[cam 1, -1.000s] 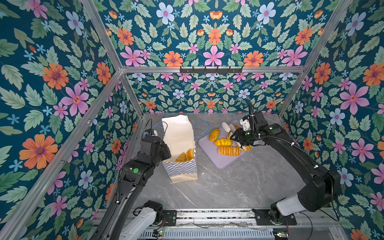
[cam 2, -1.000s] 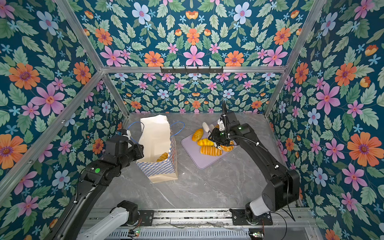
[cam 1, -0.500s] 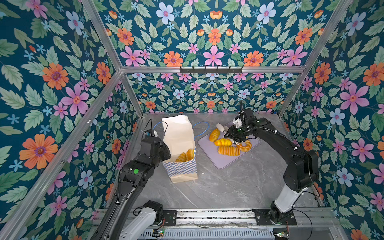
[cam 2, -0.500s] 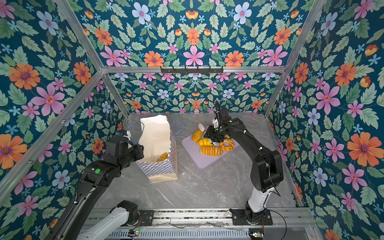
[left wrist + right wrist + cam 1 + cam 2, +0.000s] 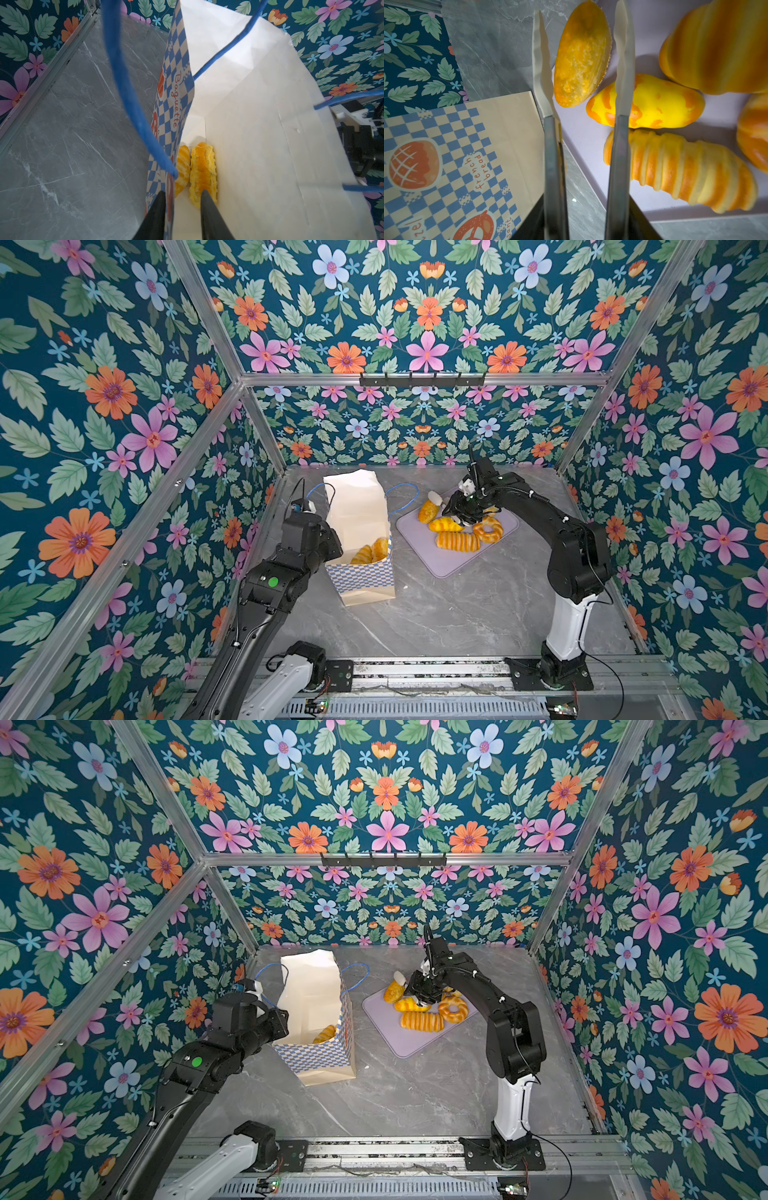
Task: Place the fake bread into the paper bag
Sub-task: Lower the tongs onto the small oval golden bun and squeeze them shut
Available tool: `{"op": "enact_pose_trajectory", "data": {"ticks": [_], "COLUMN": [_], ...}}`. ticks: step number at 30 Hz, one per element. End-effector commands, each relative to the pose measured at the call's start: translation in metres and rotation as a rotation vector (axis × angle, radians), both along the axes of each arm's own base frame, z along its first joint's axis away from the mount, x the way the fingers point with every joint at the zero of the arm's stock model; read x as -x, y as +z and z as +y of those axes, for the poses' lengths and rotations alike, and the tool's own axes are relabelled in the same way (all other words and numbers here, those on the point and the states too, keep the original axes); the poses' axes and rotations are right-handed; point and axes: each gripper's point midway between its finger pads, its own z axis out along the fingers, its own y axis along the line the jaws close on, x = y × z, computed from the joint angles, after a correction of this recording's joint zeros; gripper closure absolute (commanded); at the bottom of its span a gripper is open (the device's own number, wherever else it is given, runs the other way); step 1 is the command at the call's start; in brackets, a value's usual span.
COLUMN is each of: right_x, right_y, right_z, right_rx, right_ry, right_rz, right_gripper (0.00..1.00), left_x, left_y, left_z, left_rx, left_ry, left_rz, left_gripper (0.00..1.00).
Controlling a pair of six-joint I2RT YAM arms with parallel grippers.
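The paper bag (image 5: 360, 514) stands open at centre left, with two pieces of fake bread (image 5: 202, 172) at its bottom. My left gripper (image 5: 183, 192) is open at the bag's rim, one finger outside the checkered wall and one inside. More fake bread lies on the lavender tray (image 5: 449, 564): a speckled oval loaf (image 5: 581, 54), a yellow roll (image 5: 654, 108), a ribbed long roll (image 5: 685, 170) and a twisted ring (image 5: 488, 529). My right gripper (image 5: 586, 224) is shut on metal tongs (image 5: 617, 145). Their white tips stand apart on either side of the speckled loaf (image 5: 428, 511).
The bag's blue cord handles (image 5: 128, 93) hang loose across the left wrist view. The tray lies right of the bag on the grey marble table (image 5: 457, 614). Floral walls enclose the table on three sides, and the arm bases sit on a rail (image 5: 415, 672) at the front.
My right arm has swung left across the tray to the speckled loaf at its far-left corner, and the tongs have spread a little. The left arm and bag have not moved.
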Motion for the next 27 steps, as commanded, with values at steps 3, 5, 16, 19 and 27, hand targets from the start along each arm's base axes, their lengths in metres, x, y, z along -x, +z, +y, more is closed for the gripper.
{"op": "enact_pose_trajectory", "data": {"ticks": [3, 5, 16, 19, 27], "right_x": [-0.007, -0.008, -0.013, -0.015, -0.018], "right_y": [-0.002, -0.005, -0.017, -0.020, -0.027], "right_z": [0.005, 0.006, 0.006, 0.006, 0.009], "right_rx": [-0.007, -0.007, 0.015, 0.018, 0.015], "right_ry": [0.018, 0.020, 0.027, 0.029, 0.033], "right_rz": [-0.005, 0.002, 0.024, 0.029, 0.041], "right_gripper": [0.52, 0.51, 0.51, 0.51, 0.51], "left_x": [-0.001, -0.001, -0.001, 0.000, -0.001], "left_y": [0.004, 0.005, 0.003, 0.002, 0.002], "left_z": [-0.002, -0.002, -0.003, -0.003, -0.003], "left_rx": [0.010, 0.010, 0.019, 0.018, 0.022], "left_ry": [-0.009, -0.011, -0.009, -0.008, -0.008], "left_rz": [-0.016, -0.019, -0.017, -0.015, -0.017], "left_gripper": [0.69, 0.69, 0.69, 0.69, 0.69]}}
